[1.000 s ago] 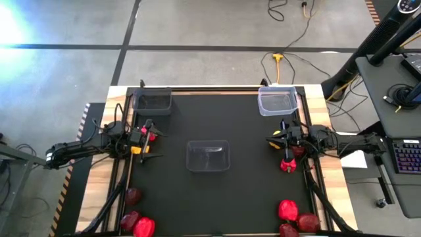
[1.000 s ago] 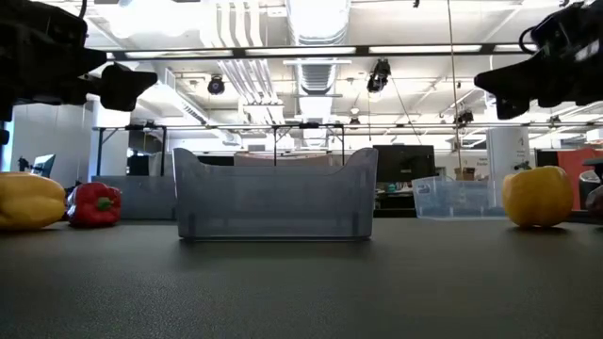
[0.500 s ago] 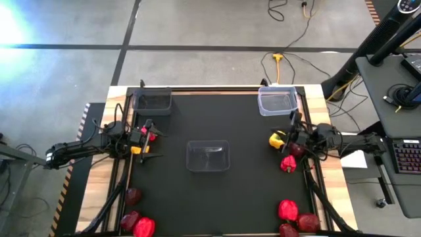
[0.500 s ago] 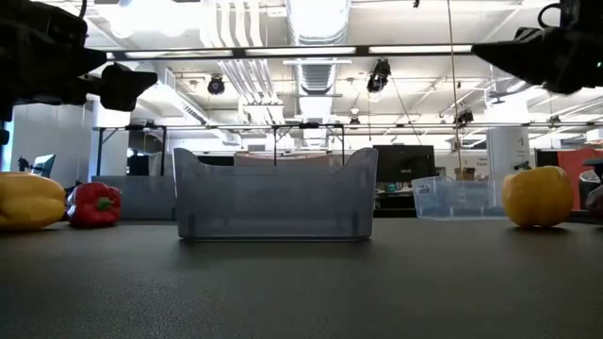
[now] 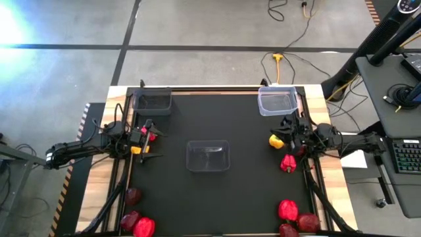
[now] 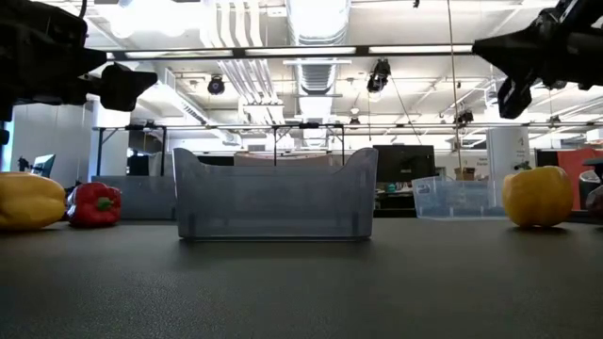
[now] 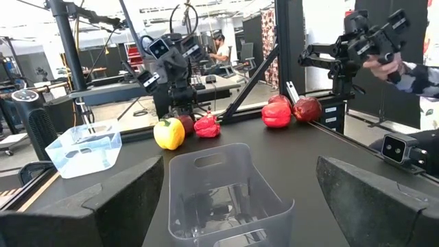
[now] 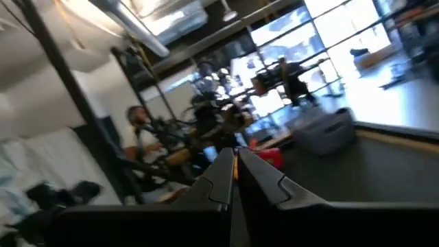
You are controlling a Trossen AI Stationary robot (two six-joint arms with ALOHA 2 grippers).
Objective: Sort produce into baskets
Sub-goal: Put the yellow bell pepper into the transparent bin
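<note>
The right gripper (image 5: 287,123) is hovering with its fingers together, empty, above the yellow pepper (image 5: 276,140) and red pepper (image 5: 287,164) at the desk's (image 5: 210,197) right edge. The left gripper (image 5: 150,138) is waiting with fingers apart over another yellow and red pepper, seemingly holding nothing. The clear tub (image 5: 208,156) is sitting mid-desk, the dark tub (image 5: 152,102) far left, the white-rimmed tub (image 5: 277,101) far right.

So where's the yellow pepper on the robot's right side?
In the high view the yellow pepper sits near the table's right edge, just below the clear basket with the whitish rim, with a red pepper close by.
</note>
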